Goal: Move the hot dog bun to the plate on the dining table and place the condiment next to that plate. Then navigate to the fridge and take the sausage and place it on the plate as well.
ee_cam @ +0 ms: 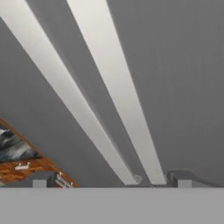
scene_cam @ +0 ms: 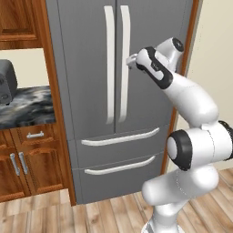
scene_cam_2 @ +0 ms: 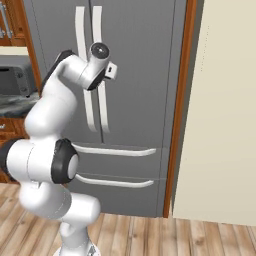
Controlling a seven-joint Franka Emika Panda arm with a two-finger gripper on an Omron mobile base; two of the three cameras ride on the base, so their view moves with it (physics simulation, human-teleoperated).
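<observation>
Closed fridge, both doors and both bottom drawers shut, two long vertical handles at its centre. Gripper with jaws spread wide, holding nothing, just in front of the right-hand handle at upper-door height. Marbled counter left of the fridge.

The fridge stands straight ahead at twelve o'clock, its two door handles side by side above two drawers. At nine o'clock a counter carries an appliance over cabinet doors. A wall flanks the fridge at three o'clock.
</observation>
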